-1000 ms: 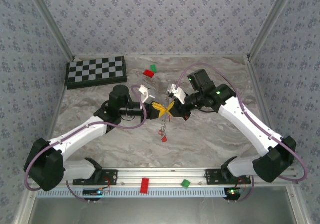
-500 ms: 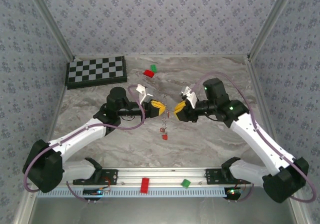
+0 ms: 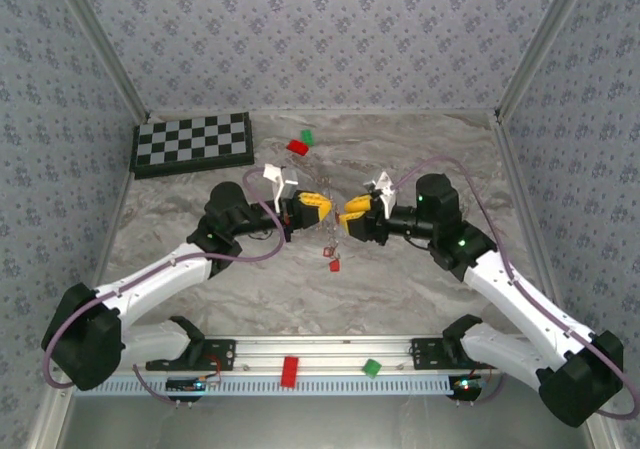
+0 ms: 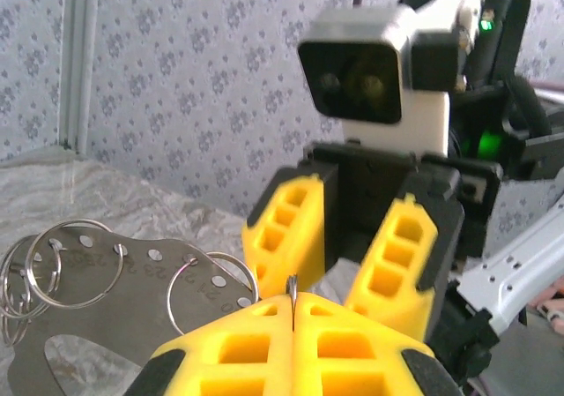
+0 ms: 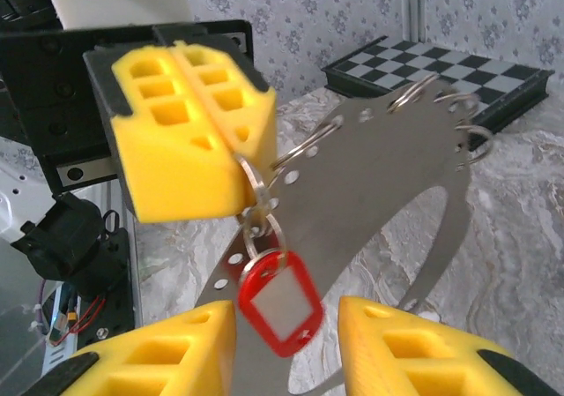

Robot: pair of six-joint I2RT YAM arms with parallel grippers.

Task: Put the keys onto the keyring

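Note:
My left gripper (image 3: pixel 328 209) is shut on a thin split ring of the keyring (image 4: pixel 106 264), a grey perforated metal band carrying several silver rings. Only the ring's edge pokes out between the left fingertips (image 4: pixel 264 312). In the right wrist view a red key (image 5: pixel 278 303) dangles on small linked rings below the left gripper (image 5: pixel 242 180), in front of the keyring band (image 5: pixel 379 167). My right gripper (image 5: pixel 286 330) is open, its yellow fingers either side of the hanging key without touching it. From above, the right gripper (image 3: pixel 347 215) faces the left one across a small gap, and a red key (image 3: pixel 333 265) hangs below.
A chessboard (image 3: pixel 193 144) lies at the back left, with a red block (image 3: pixel 297 147) and a green block (image 3: pixel 307 137) beside it. Another red block (image 3: pixel 290 370) and a green block (image 3: pixel 371 368) sit on the front rail.
The right gripper has opened and drawn back to the right, away from the left gripper it was pressed against. The left gripper stays shut and has risen slightly.

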